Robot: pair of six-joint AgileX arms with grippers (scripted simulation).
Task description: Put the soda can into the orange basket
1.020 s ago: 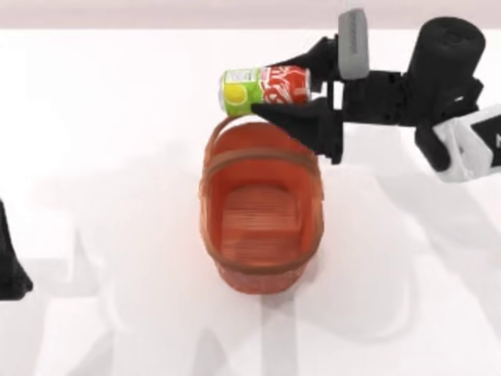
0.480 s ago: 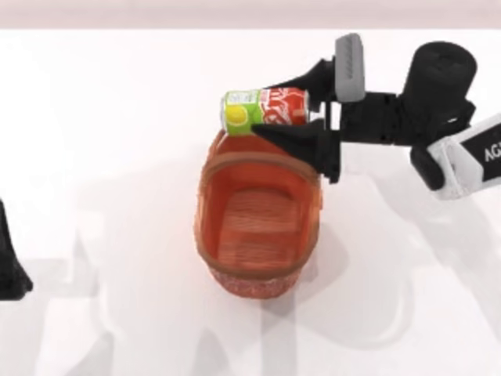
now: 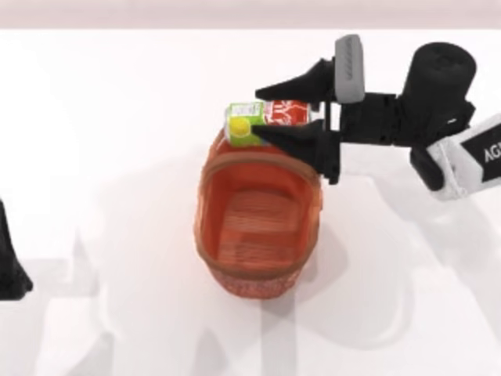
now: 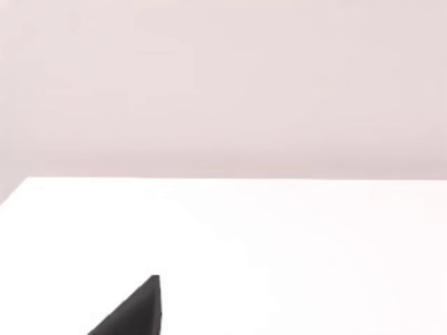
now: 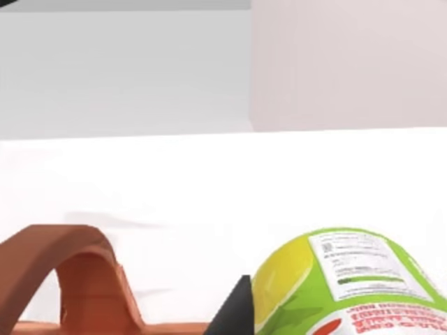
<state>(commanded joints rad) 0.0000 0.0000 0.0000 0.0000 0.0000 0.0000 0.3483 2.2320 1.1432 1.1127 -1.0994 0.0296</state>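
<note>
Top view: the right hand [image 3: 275,113], reaching in from the upper right of the frame, has opened its two black fingers [image 3: 301,143] and is letting the can go. The can lies on its side, lime-green end toward the left, red lettered body toward the hand. It is in the upper middle of the frame, over the far end of the basket [image 3: 207,235], just above the brown handle [image 3: 258,159]. The basket stands on the white worktop [image 3: 117,117] at frame centre, its slatted floor bare.

Right wrist view: the green and yellow end of the can [image 5: 335,286] fills the lower right of the frame, with a dark fingertip [image 5: 234,314] against its side; the arched handle [image 5: 59,262] rises at lower left, beside the can and apart from it.

The left arm is parked at the left edge of the top view, lower half. In the left wrist view only one dark finger [image 4: 136,310] of the left hand shows at the lower left, so whether that hand is open or closed cannot be told.
</note>
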